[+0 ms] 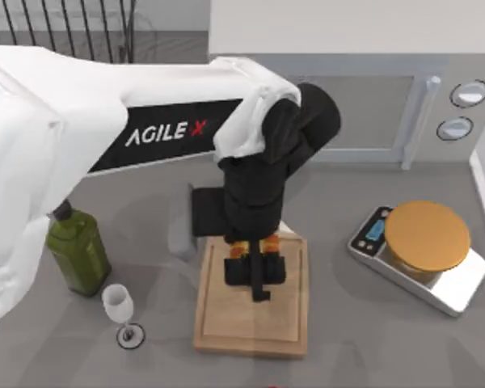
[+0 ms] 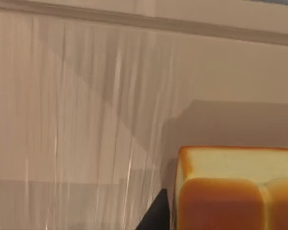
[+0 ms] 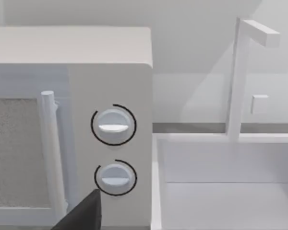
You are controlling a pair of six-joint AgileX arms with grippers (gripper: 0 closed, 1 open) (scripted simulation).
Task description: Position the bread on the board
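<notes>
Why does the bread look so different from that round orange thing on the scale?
The bread is a small blocky chunk with a pale side; the scale's disc is bigger, round and flat. The bread sits at the left tool over the board; the disc lies on the silver scale at the table's right. Both are golden orange.

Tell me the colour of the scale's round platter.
Tan-orange round platter on the silver scale, clearest in the top view.
</notes>
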